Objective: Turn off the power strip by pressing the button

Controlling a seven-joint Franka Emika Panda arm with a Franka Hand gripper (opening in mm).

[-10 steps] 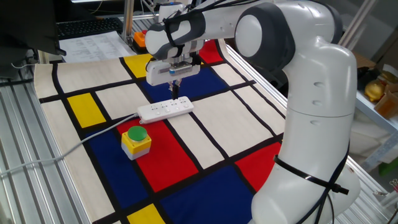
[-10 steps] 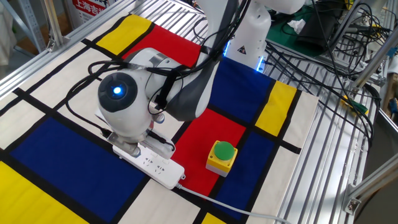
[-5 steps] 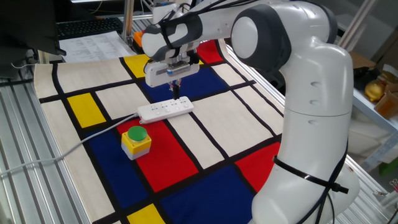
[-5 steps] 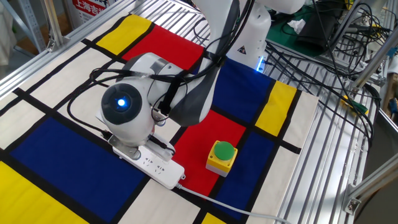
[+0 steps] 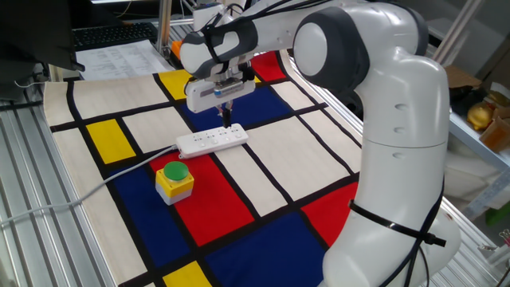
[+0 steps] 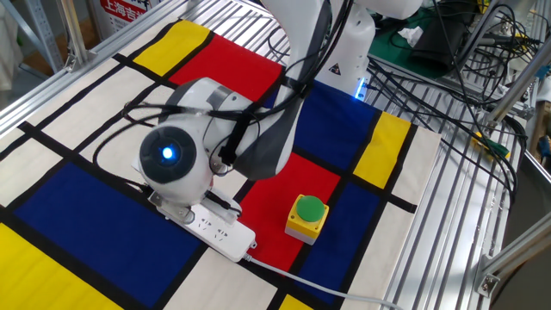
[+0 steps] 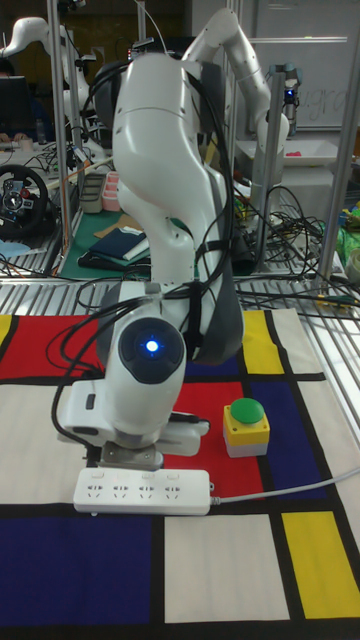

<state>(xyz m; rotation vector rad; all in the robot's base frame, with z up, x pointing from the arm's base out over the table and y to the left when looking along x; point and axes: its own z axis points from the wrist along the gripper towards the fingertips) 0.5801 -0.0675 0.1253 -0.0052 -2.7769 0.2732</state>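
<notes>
The white power strip (image 5: pixel 205 142) lies mostly on a white patch of the coloured mat, and its pale cable (image 5: pixel 119 170) runs off to the left. My gripper (image 5: pixel 227 122) points down at a slant over the strip's end away from the cable. Its dark fingers show as one narrow prong with no gap, the tips at the strip's far edge or just above it. From the other fixed view the wrist covers that end of the strip (image 6: pixel 219 232). It leaves the whole strip (image 7: pixel 150 490) in sight in the tall view. I cannot make out the button.
A yellow box with a green dome (image 5: pixel 174 179) stands just in front of the strip, near its cable end. The arm's large white body (image 5: pixel 398 183) fills the right side. Bare metal slats (image 5: pixel 32 231) border the mat on the left.
The wrist has shifted slightly along the strip. The strip and the yellow box have not moved.
</notes>
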